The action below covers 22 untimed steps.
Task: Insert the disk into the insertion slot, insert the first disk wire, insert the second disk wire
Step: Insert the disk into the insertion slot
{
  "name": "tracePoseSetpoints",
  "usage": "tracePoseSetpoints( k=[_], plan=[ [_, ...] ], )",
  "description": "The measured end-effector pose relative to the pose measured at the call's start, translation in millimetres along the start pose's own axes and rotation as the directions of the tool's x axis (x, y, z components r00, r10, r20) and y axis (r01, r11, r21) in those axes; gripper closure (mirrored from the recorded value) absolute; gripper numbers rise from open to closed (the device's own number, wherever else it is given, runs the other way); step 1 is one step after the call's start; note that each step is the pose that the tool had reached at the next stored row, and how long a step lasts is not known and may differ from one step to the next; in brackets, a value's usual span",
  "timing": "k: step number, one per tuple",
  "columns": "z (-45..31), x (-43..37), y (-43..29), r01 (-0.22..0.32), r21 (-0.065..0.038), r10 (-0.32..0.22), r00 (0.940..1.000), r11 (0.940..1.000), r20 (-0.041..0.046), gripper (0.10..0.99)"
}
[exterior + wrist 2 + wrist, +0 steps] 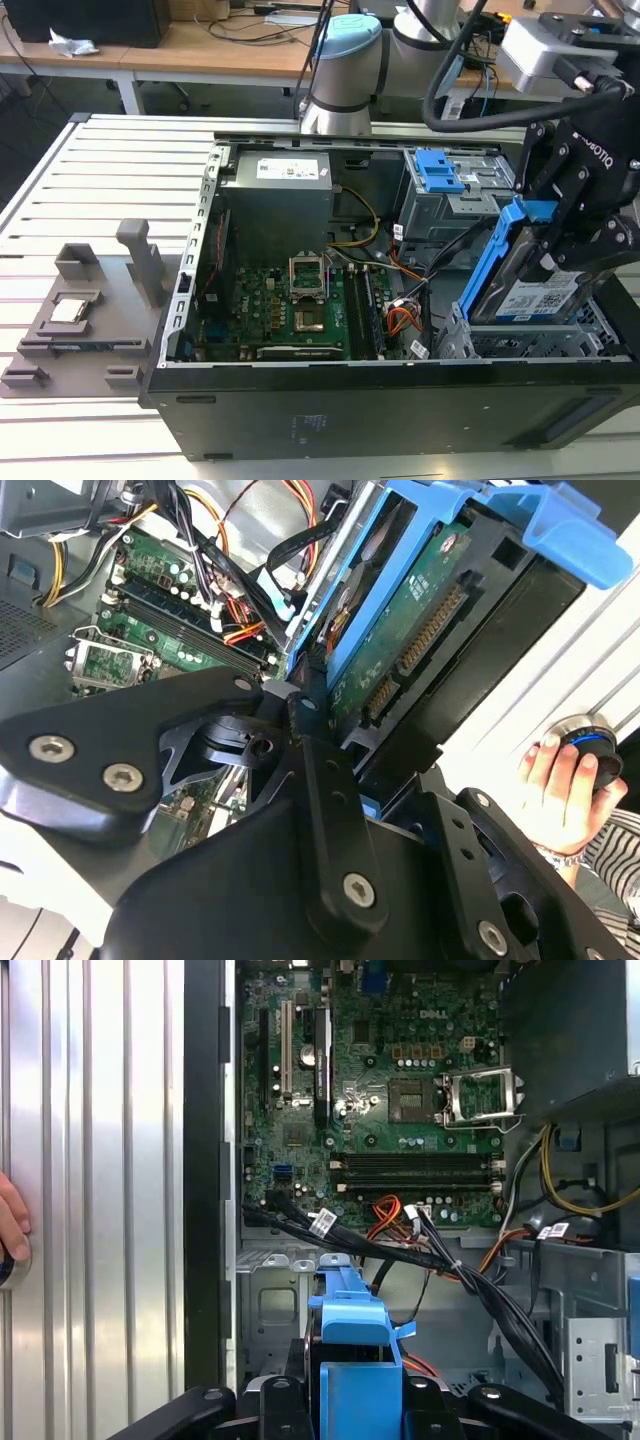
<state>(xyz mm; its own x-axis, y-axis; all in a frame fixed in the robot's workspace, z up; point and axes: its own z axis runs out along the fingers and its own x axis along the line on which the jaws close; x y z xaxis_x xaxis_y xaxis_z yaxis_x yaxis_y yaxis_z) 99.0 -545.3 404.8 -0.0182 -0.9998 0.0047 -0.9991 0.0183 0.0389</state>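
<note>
**A:** Where's the disk?

**B:** The disk [540,297] is low at the exterior view's right. It stands on edge, blue frame toward the exterior view's left. Its lower edge is at or just inside the top of the slot [470,342]; can't tell which. Not seated, since most of it stands above the cage.

**A:** Gripper?

**B:** The gripper [556,252] is closed onto the disk from above, fingers [325,780] on either side. My guess is the high grip leaves the lower part free to go down into the cage.

**A:** Connector end?

**B:** The second wrist view shows gold contacts on the green underside, apparently at the end nearest the gripper. If so, they'd stay reachable for the wires.

**A:** Wires?

**B:** A black cable bundle [400,1252] with orange and red leads runs between the board [400,1110] and the cage. None look plugged into the disk.

**A:** Surroundings?

**B:** There's a taller bay with a blue latch [438,170] behind the cage, upper right of the exterior view, and a power supply [275,195] at upper middle. A person's hand [558,785] rests on a round button [590,745] beside the case. Probably a stop control, unconfirmed.
</note>
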Motion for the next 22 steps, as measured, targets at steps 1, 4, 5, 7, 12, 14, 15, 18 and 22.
tracePoseSetpoints(
  k=[1,4,5,7,12,14,15,18,22],
  plan=[
    [1.2,0.0,-0.1,0.0,0.0,0.0,1.0,1.0,0.0001,0.725],
    [5.1,0.0,-0.2,0.0,0.0,0.0,1.0,1.0,0.0,0.725],
    [6.7,0.0,-0.3,0.0,0.0,0.0,1.0,1.0,-0.0002,0.725],
    [9.3,0.0,-0.4,0.0,0.0,0.0,1.0,1.0,-0.0002,0.725],
    [15.9,-0.1,-0.6,0.0,0.0,0.0,1.0,1.0,0.0,0.725],
    [18.5,-0.1,-0.7,0.0,0.0,0.0,1.0,1.0,0.0,0.725],
    [19.9,-0.1,-0.8,0.0,0.0,0.0,1.0,1.0,0.0,0.725],
    [23.9,-0.1,-0.9,0.0,0.0,0.0,1.0,1.0,-0.0001,0.725],
    [28.6,-0.1,-1.1,0.0,0.0,0.0,1.0,1.0,-0.0004,0.725]
  ],
)
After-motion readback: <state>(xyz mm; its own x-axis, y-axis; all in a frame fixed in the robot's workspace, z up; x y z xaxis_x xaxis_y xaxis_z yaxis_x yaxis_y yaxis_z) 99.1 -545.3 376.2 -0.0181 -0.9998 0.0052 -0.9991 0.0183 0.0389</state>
